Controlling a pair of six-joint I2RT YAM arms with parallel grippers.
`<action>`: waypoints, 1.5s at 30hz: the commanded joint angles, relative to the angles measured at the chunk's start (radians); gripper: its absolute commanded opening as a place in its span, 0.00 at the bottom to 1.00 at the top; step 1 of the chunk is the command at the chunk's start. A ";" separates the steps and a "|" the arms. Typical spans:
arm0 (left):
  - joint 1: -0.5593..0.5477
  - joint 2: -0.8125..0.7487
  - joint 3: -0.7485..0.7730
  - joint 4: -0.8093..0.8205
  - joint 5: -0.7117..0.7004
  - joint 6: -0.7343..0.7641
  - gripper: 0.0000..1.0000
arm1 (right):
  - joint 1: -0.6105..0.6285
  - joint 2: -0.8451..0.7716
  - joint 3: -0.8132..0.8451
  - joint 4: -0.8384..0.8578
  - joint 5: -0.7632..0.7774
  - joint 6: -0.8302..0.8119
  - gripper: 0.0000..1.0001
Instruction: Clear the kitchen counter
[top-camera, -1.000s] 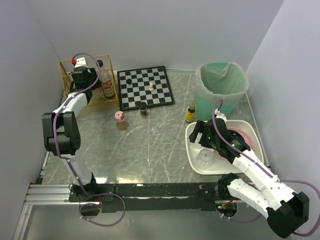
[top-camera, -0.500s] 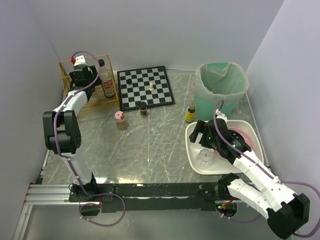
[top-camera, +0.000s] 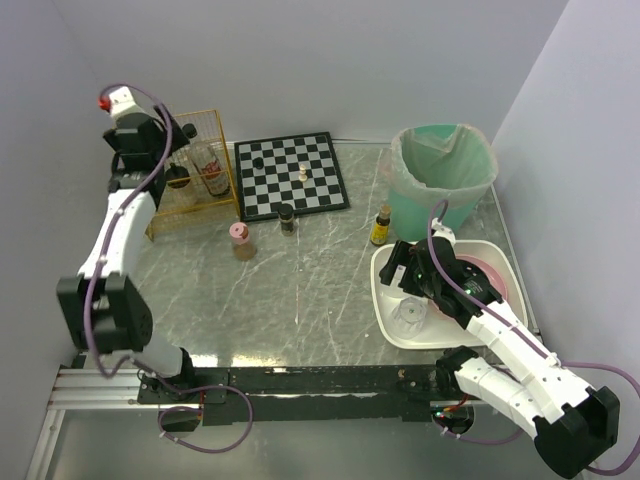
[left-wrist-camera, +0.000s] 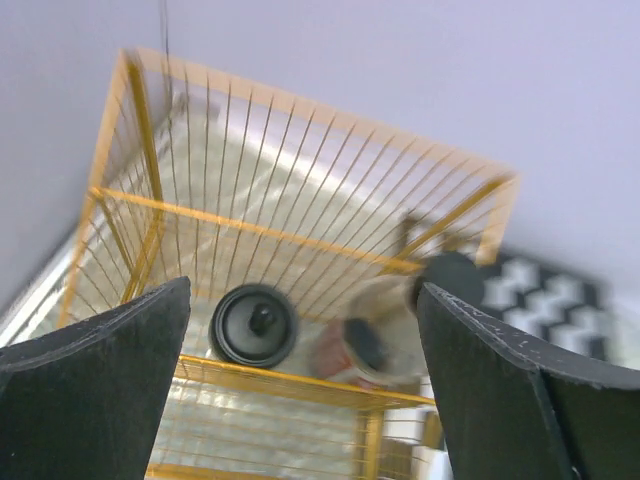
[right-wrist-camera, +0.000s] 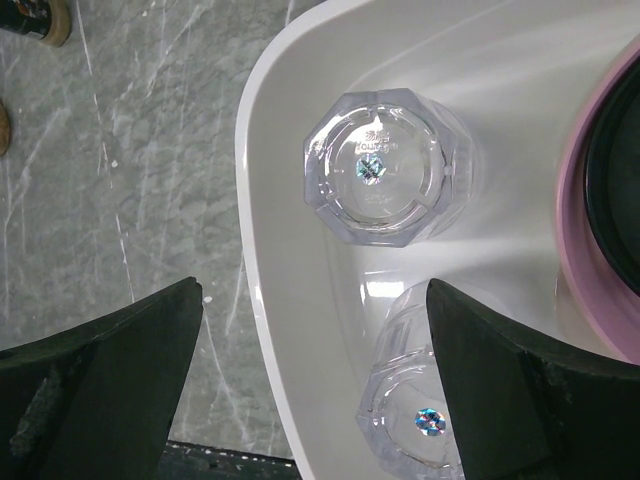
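**While both grippers are gaping, small bottles are standing on the counter**

As I am looking down from the overhead camera, the large glossy grey-green marble-look kitchen counter is filling the floor of the cell and carrying everything else. My left gripper is hanging above the yellow wire basket at the far left corner, its fingers spread wide with nothing between them. Inside the basket the wrist camera is showing me a round black lid and a clear bottle with a red label. The label's print is blurring too much for me to read.

My right gripper is hovering over the left end of the white rectangular plastic tray, jaws equally wide and gripping nothing. Two clear faceted drinking glasses are resting in the tray beneath it, beside a pink-rimmed round dish. Raised lettering is showing on the base of the upper glass, too small for me to make out.

On bare marble, a small pink round pot and a small dark jar are standing just on the near side of the black-and-white chessboard. The board is bearing one dark piece and one pale piece. A little amber bottle with a light brown cap is standing near the green plastic bin with a liner at the far right.
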 joint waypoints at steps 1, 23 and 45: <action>-0.006 -0.166 -0.014 -0.051 0.001 -0.088 0.99 | -0.008 -0.007 0.015 0.005 0.032 -0.012 0.99; -0.457 -0.394 -0.454 -0.326 -0.177 -0.301 0.97 | -0.016 0.028 0.012 0.065 -0.020 -0.010 0.99; -0.459 -0.091 -0.448 -0.129 -0.152 -0.238 0.91 | -0.020 -0.004 -0.011 0.038 0.001 -0.017 1.00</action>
